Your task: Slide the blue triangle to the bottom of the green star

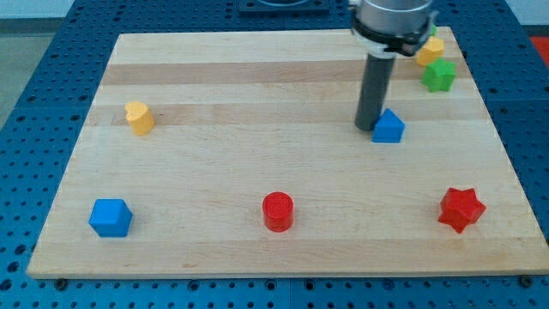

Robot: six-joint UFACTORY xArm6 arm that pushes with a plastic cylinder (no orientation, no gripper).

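Past the red cylinder (277,211) near the view's bottom, my tip (367,127) (a bare rod, gripping nothing) touches the blue triangle (389,127) from its left, while the green star (438,75) waits farther up-right.

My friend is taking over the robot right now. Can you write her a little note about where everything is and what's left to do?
My tip is down on the board, right against the view's left side of the blue triangle.
The green star sits near the view's top right corner, just below a yellow block.
Done: the tip has reached the triangle.
Left: the triangle lies below the star but off to the view's left, with a gap. Push it toward the view's right and a bit up until it sits just under the star.
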